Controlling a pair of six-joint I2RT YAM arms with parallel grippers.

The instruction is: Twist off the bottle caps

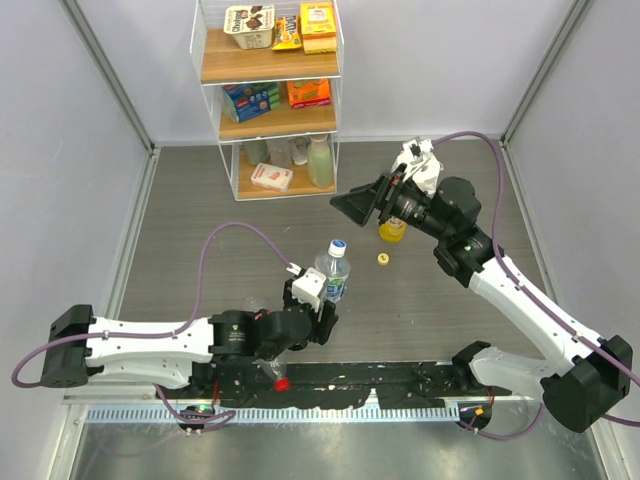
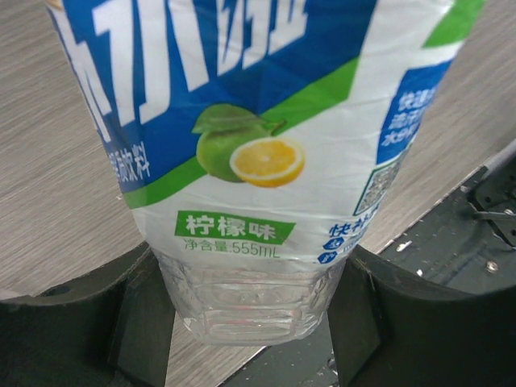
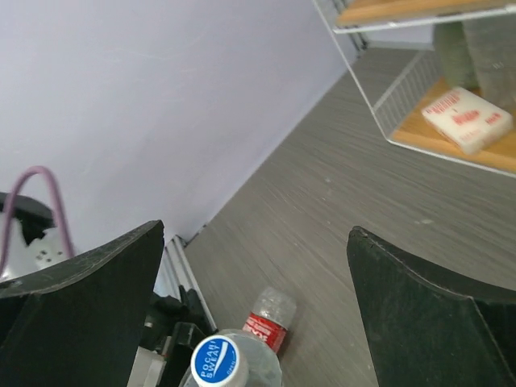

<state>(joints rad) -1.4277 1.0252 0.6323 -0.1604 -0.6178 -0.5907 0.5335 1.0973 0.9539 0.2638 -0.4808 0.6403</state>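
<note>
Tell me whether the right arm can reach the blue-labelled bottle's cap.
Probably yes: the right tool is open; the round white-and-blue plastic cap stands bare above the left tool gripping the clear blue-labelled bottle.

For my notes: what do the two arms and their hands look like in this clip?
Both arms, left arm and right arm, have white link shells with black joints and bases. A purple cable loops along each. The left hand and right hand each carry two broad black fingers.
</note>
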